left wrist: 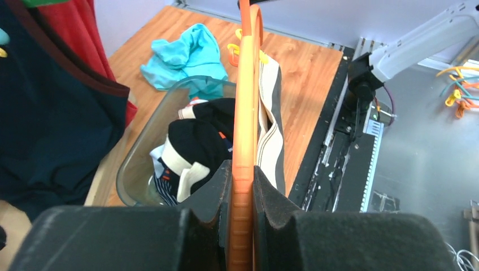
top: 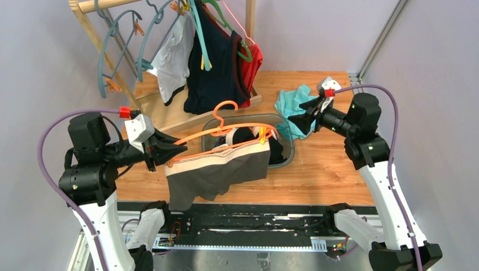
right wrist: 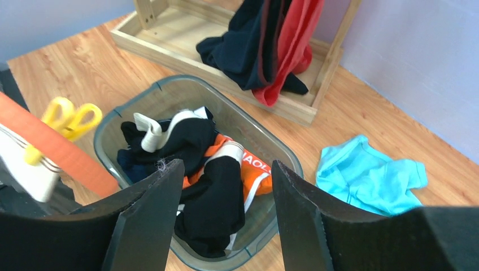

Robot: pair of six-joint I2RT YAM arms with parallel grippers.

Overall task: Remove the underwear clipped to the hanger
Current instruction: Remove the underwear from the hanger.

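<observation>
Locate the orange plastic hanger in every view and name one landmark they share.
Top external: the orange plastic hanger sits at centre, one end in the left gripper.
Left wrist: edge-on up the middle, clamped between the jaws.
Right wrist: an orange bar at the left edge, carrying a yellow clip.
Shared landmark: the clear plastic bin of clothes, visible in all three.

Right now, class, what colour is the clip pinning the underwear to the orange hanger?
Yellow; the clip shows best in the right wrist view.
</observation>
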